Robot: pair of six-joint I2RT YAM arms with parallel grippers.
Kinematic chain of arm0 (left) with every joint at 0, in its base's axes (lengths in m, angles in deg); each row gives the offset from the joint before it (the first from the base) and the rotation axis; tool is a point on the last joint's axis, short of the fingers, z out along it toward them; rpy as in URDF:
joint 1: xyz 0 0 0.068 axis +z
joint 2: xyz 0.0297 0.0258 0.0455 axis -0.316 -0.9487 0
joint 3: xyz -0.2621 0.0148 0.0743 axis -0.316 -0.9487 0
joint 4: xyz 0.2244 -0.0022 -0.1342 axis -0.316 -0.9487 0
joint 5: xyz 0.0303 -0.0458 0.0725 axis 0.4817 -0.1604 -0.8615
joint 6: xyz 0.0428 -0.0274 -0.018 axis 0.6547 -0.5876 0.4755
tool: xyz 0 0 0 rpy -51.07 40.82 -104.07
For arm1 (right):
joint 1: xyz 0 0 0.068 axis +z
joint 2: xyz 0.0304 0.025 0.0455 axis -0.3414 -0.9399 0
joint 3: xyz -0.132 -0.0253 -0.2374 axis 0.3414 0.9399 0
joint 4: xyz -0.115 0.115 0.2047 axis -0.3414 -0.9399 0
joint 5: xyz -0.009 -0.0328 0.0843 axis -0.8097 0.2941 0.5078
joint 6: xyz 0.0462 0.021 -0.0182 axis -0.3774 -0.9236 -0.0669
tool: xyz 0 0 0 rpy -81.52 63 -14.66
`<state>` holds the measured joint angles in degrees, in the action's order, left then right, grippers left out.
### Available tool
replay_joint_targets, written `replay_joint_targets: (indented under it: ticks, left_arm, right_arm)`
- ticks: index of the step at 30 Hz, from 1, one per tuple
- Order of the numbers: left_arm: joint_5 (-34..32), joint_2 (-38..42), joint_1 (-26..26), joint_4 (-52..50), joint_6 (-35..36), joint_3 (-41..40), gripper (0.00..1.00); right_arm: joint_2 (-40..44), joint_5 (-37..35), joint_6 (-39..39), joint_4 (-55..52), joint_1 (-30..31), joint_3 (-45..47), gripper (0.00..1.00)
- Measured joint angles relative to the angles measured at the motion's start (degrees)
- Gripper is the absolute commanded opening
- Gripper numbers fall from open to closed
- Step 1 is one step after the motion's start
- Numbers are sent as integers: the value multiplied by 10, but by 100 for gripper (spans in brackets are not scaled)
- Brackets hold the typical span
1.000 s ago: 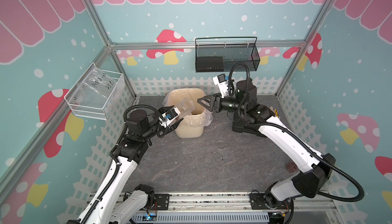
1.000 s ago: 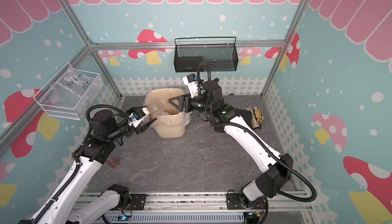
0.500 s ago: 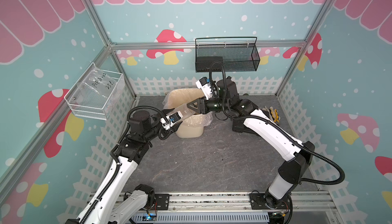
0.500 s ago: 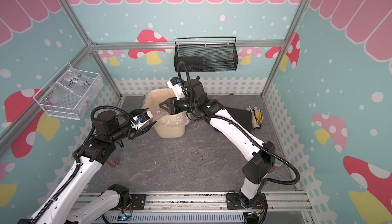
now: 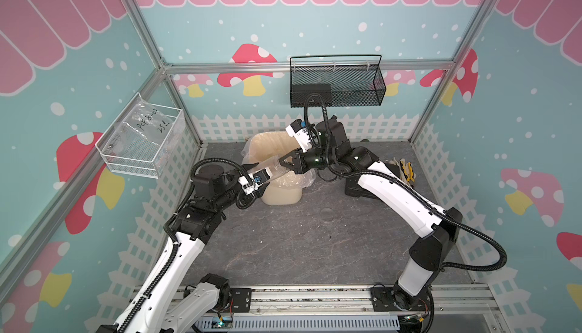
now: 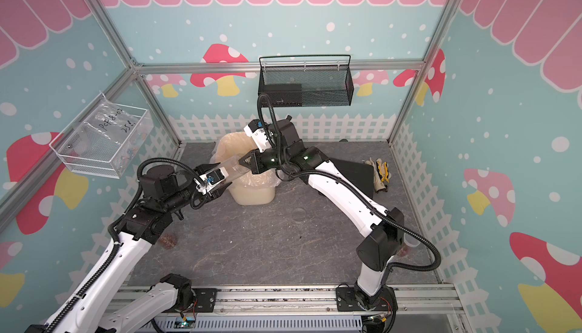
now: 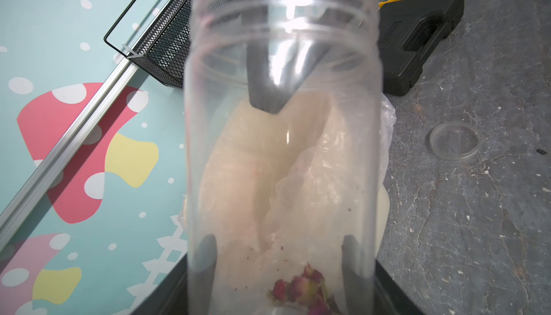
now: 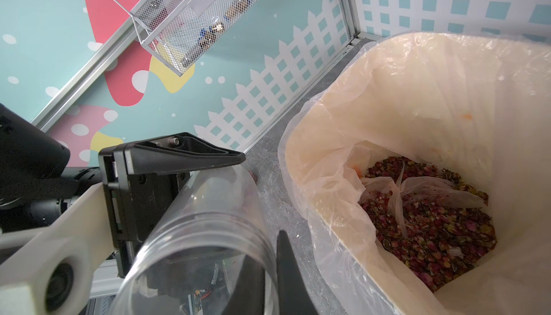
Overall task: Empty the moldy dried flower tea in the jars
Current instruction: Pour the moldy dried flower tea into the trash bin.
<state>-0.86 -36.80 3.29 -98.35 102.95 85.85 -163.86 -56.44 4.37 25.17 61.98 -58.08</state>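
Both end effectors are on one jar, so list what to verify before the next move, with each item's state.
1. Hold of the left end effector on the jar, near its closed end: ok.
2. The right end effector shut on the jar's rim, one finger inside: ok.
3. Jar emptied: not ok; tea sits at its closed end.
4. Jar's mouth over the bin: cannot tell.
5. Room left in the bin: ok; dumped tea covers only its bottom.
6. The lid out of the way: ok; it lies flat on the floor, away from the jar.
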Motion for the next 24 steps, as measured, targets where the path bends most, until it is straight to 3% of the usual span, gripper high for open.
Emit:
replay_joint_targets:
  ticks: [7,13,19,24]
  left_arm:
    - [-16,5,0,23,-30,0,74]
    - [-30,24,0,64,-92,0,98]
    - [-44,40,0,92,-153,-2,98]
    - [-54,85,0,141,-288,-35,98]
  right_arm:
    - [-19,-2,9,-12,0,-48,0]
    - [-29,-2,11,-12,1,-83,0]
    - [-30,-16,13,1,-3,-93,0]
    - [-30,-43,10,22,-17,-93,0]
